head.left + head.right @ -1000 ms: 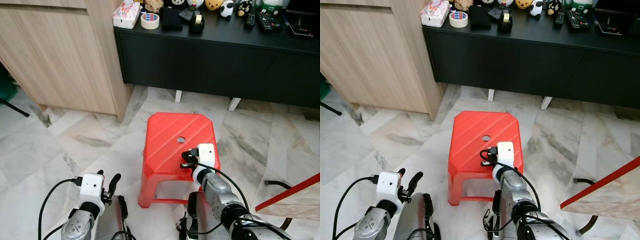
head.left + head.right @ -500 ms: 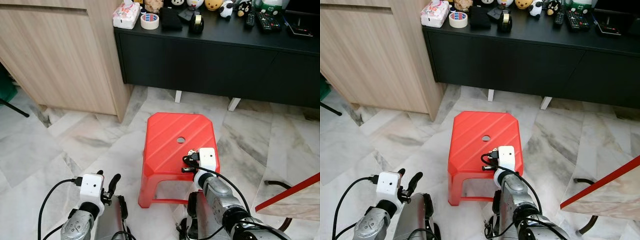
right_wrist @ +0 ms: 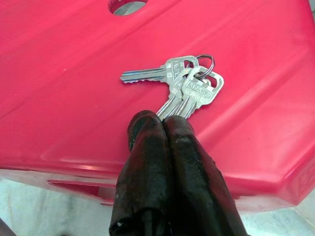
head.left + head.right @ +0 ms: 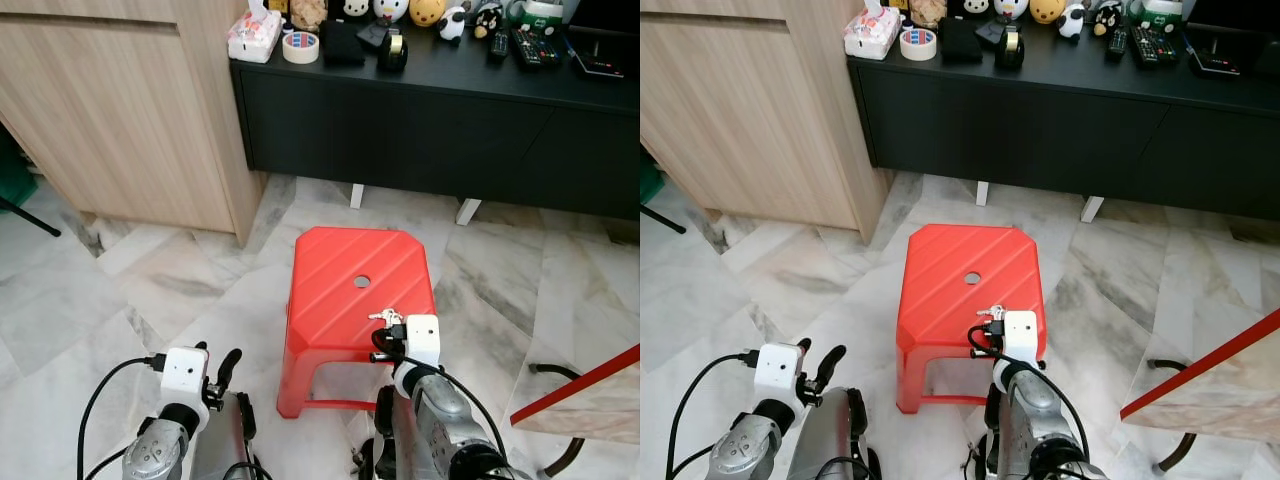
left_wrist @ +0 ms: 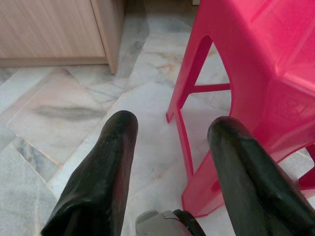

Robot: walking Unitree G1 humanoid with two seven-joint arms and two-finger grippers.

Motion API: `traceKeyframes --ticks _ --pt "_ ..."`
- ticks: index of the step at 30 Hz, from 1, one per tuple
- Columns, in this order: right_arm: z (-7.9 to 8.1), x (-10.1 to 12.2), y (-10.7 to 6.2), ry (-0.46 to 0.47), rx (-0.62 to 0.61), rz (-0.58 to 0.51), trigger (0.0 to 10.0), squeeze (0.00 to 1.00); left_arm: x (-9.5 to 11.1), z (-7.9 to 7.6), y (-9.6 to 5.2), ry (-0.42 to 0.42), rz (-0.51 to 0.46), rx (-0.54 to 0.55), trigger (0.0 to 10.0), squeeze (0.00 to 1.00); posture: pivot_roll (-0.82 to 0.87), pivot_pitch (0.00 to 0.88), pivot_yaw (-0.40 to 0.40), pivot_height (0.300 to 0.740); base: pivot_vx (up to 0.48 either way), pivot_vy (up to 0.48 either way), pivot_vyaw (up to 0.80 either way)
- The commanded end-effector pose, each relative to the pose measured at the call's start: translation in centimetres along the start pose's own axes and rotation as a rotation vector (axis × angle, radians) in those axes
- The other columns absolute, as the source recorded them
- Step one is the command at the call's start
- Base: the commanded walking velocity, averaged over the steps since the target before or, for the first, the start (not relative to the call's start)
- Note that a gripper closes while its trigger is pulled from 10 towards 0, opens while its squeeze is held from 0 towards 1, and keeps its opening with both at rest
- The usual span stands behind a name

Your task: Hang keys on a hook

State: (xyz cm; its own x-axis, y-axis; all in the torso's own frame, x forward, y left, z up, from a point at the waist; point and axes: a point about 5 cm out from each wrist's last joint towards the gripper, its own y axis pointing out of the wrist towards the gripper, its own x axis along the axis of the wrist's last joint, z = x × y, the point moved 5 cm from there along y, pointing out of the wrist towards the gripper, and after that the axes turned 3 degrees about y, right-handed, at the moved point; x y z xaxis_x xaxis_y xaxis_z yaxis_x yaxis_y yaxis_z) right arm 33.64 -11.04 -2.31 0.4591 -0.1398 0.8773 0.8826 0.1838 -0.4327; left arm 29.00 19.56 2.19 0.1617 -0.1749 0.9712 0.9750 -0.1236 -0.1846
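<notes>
Pinching keys (image 3: 184, 83) on red stool (image 3: 74, 108), right gripper (image 3: 160, 129) closed

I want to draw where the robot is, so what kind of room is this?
Most likely a living room in a home. A long black cabinet holds remote controls and little toy figures, and a red plastic stool stands on the marble-tiled floor.
</notes>
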Motion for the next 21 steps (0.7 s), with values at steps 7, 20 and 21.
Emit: traceKeyframes --ticks 7,20,21 --pt "-0.5 -0.6 -0.3 0.033 -0.035 0.006 10.0 0.0 -0.4 0.1 0.1 0.021 0.016 -0.01 10.0 0.0 0.12 0.175 -0.038 0.562 0.0 0.0 0.0" --pt "-0.2 2.9 -0.2 0.083 -0.03 -0.161 10.0 0.0 -0.1 0.0 0.2 0.031 0.007 -0.013 10.0 0.0 0.12 0.172 -0.039 0.562 0.0 0.0 0.0" --pt "-0.2 3.0 -0.2 0.088 -0.027 -0.168 10.0 0.0 -0.1 0.0 0.2 0.031 0.006 -0.014 10.0 0.0 0.12 0.174 -0.039 0.562 0.0 0.0 0.0"
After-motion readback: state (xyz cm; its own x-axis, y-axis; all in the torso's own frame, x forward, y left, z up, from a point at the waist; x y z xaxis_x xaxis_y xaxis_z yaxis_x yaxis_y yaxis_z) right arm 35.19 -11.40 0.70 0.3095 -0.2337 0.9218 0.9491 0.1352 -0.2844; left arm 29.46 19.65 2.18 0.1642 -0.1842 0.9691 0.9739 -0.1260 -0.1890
